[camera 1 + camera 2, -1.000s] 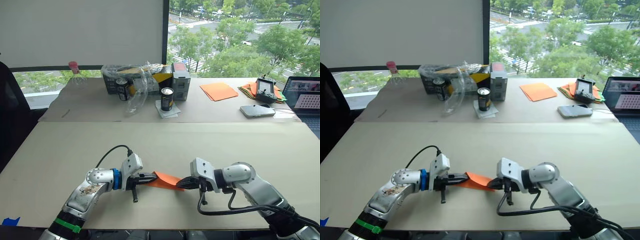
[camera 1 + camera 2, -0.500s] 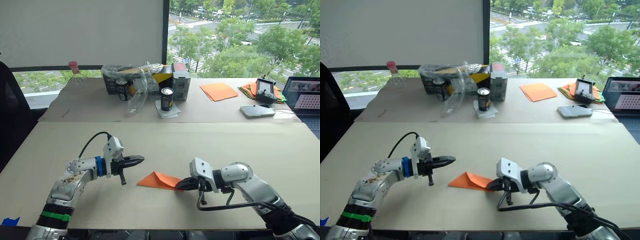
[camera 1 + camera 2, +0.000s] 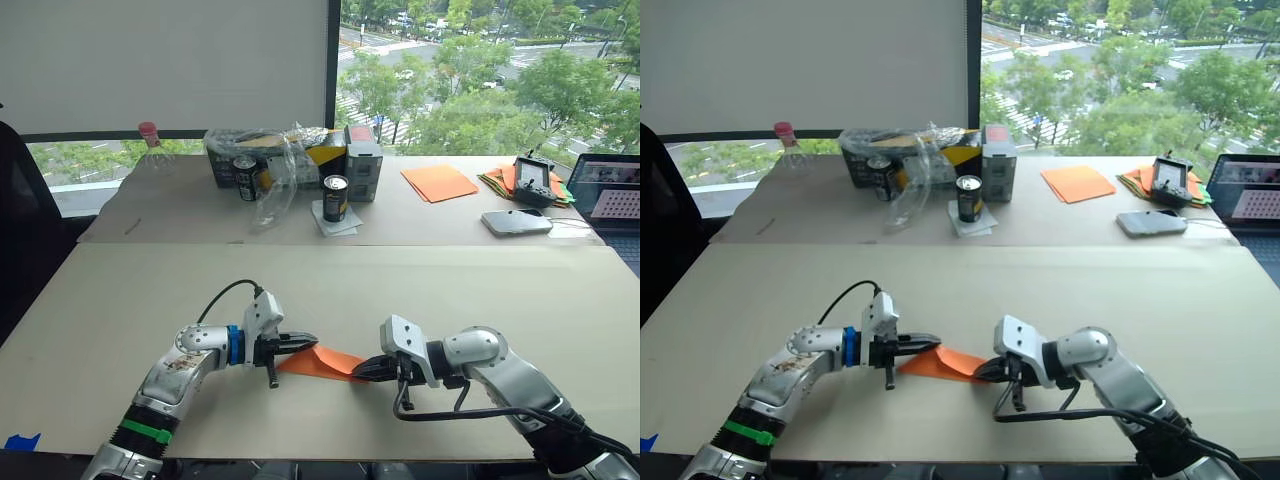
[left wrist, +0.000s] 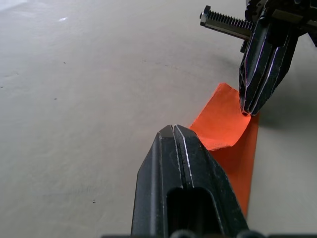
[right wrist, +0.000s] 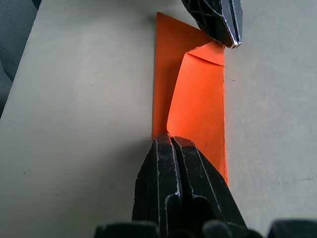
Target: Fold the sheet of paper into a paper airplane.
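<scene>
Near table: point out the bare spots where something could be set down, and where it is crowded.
The near beige table is bare between its far edge and the grippers, and at both ends. Its front middle is crowded: the right gripper pinches the folded bright-orange sheet of paper, and the left gripper is right by it. The far table holds cans, papers and devices.

Silver arms, blue and green bands, black cables

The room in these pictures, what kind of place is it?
Probably an office or lab several floors up. The window looks down on treetops and a street, a laptop stands on the far table, and paper stacks lie there as work supplies.
</scene>
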`<state>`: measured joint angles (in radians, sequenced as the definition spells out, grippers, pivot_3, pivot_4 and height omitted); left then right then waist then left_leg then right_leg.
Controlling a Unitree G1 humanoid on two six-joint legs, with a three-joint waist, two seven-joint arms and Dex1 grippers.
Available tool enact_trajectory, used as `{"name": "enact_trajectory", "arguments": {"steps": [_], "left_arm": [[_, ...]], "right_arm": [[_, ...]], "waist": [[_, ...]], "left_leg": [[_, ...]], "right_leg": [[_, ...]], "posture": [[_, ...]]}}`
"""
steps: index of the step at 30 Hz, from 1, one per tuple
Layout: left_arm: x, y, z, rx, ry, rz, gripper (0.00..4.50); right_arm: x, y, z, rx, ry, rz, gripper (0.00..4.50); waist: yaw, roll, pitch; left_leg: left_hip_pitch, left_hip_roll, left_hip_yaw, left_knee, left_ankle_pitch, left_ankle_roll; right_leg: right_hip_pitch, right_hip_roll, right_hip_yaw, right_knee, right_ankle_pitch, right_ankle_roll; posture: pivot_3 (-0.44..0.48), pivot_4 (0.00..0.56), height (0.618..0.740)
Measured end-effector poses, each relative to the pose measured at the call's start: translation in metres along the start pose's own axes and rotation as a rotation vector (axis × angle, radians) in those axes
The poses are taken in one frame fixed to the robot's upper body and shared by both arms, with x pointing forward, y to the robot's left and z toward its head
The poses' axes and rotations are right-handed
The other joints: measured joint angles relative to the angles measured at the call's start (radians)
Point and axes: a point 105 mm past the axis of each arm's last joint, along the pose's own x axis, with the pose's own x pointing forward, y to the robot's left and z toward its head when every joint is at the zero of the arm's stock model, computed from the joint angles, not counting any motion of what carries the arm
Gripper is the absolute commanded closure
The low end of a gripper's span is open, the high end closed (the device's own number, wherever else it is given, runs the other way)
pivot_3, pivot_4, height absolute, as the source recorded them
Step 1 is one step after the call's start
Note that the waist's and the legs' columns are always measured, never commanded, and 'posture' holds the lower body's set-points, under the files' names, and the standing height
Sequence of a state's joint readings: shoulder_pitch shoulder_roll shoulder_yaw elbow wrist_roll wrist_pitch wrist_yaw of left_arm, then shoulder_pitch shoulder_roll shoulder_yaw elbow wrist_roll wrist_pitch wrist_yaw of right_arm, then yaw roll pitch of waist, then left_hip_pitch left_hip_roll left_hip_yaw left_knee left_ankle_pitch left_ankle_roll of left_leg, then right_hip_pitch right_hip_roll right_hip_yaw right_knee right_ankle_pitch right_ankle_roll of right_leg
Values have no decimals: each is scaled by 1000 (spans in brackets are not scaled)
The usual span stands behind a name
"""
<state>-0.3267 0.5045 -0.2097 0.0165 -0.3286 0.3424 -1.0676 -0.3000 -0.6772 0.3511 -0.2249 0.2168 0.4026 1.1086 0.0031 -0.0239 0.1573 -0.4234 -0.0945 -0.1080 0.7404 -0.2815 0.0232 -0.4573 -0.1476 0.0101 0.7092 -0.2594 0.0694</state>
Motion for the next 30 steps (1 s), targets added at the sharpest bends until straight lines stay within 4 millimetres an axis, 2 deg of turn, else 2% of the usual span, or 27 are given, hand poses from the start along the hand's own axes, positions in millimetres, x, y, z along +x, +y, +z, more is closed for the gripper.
{"name": "enact_trajectory", "arguments": {"steps": [10, 15, 16, 17, 20, 24, 27, 30], "left_arm": [[9, -4, -8, 122, 60, -46, 4500], [10, -2, -8, 133, 52, -45, 4500], [11, -2, -8, 135, 50, -45, 4500], [11, -1, -8, 134, 49, -44, 4500], [11, -1, -9, 132, 46, -40, 4500], [12, 3, -8, 133, 43, -21, 4500], [13, 6, -7, 135, 46, -9, 4500], [14, 7, -7, 136, 46, -8, 4500]], "right_arm": [[-1, 1, 0, 17, 10, -15, 4480], [-3, 10, 2, 85, -14, 3, 3027], [-4, 12, 3, 98, -13, 12, 2542], [-6, 13, 2, 103, -2, 16, 2268], [-17, 11, 10, 115, -9, -10, 2268], [-23, 1, 38, 126, -122, -63, 2268], [-19, -9, 50, 119, -175, -120, 3089], [-11, -24, 38, 157, -138, -206, 4148]], "waist": [[7, 0, 0], [9, 0, 0], [9, 0, 0], [9, 0, 0], [9, 0, 0], [9, 0, 0], [8, 0, 0], [9, 0, 0]], "left_leg": [[1, 0, 0, 0, 0, 0], [1, 0, 0, 0, 0, 0], [1, 0, 0, 1, 0, 0], [1, 0, 0, 1, 0, 0], [0, 0, 0, 2, 0, 0], [1, 0, 0, 2, 0, 0], [1, 0, 0, 2, 0, 0], [0, 0, 0, 2, 0, 0]], "right_leg": [[1, 0, 0, 0, 0, 0], [1, 0, 0, 0, 0, 0], [1, 0, 0, 0, 0, 0], [1, 0, 0, 0, 1, 1], [1, 0, 0, 0, 1, 1], [1, 0, 0, 0, 1, 1], [1, 0, 0, 0, 1, 1], [1, 0, 0, 0, 1, 1]], "posture": [[0, 150, 670], [0, 150, 670], [0, 150, 670], [0, 150, 670], [0, 150, 670], [0, 150, 670], [0, 150, 670], [0, 150, 670]]}}
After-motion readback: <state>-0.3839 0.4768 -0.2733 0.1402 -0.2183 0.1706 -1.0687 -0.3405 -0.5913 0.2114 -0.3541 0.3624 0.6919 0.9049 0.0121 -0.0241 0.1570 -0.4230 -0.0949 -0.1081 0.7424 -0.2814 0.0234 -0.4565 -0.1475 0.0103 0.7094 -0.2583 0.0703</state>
